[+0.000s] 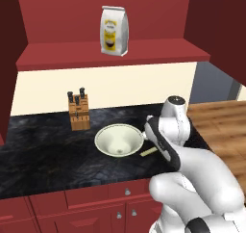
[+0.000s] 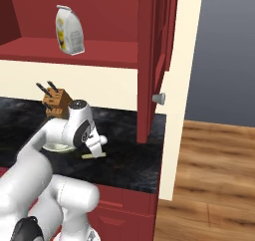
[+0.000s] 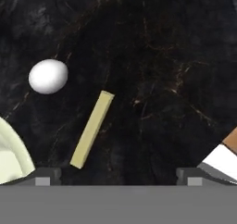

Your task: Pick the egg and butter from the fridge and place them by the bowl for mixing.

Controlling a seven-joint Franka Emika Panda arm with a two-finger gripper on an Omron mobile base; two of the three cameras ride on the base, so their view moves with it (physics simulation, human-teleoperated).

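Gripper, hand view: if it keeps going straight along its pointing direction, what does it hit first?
Probably the bare black marble counter, just right of the pale yellow-tan butter stick; the gripper has nothing between its open fingertips. Depth is uncertain.

Bare counter (image 3: pixel 176 70) lies beyond the butter (image 3: pixel 92 128) and beside the egg (image 3: pixel 48 76). The bowl (image 1: pixel 119 139) blocks one side; a knife block (image 1: pixel 79 110) stands behind it.

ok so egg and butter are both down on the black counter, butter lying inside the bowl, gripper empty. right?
Not quite: the butter lies on the black counter beside the bowl, not in it; the hand view shows this. The egg is on the counter too, and the gripper holds nothing.
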